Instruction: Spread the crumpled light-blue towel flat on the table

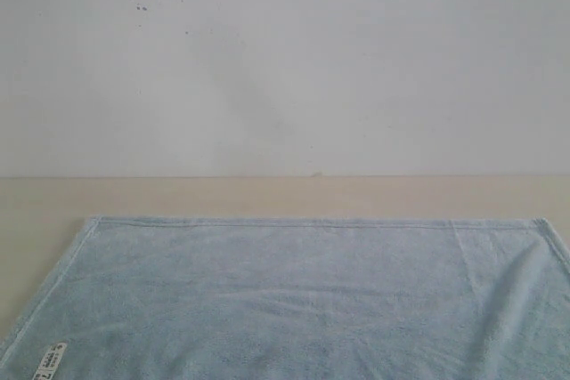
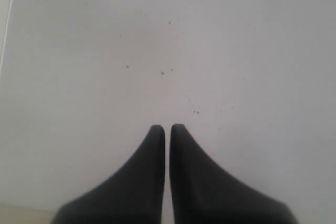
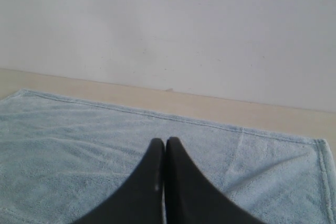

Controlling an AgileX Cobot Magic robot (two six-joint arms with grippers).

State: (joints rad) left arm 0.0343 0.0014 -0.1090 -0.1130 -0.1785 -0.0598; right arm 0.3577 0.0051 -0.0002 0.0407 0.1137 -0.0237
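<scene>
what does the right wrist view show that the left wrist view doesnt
Only the right wrist view: the pale light-blue fluffy terry towel lying flat, its hemmed edge along a broad strip of the smooth beige table. Only the left wrist view: a close cluster of dark specks on the wall. Both: the plain white wall and black fingers pressed shut on nothing, left fingers and right fingers.

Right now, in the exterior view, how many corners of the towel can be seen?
2. The far left corner and the far right corner of the towel lie on the table. The near corners fall outside the frame.
</scene>
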